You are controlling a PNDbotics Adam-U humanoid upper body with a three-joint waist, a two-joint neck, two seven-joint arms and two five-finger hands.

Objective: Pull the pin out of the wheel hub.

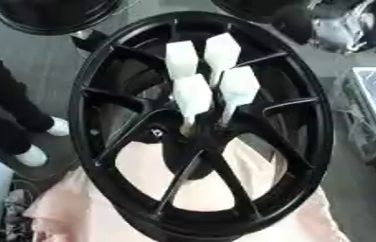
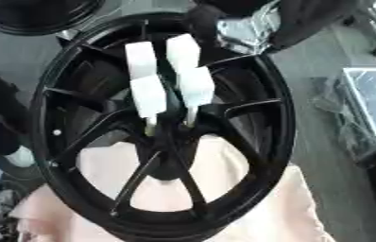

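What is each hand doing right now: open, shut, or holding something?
Left hand: not in view.
Right hand: at the top edge, state cannot be told.

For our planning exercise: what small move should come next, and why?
Probably bring the right hand, now above the black spoked wheel's far rim, down to the nearest white block-topped pin; none of the four is held yet.

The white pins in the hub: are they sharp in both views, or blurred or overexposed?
Left eye view: the white pins look blown out, with soft edges, against the black wheel. Right eye view: equally bright and soft; the right hand above is blurred.
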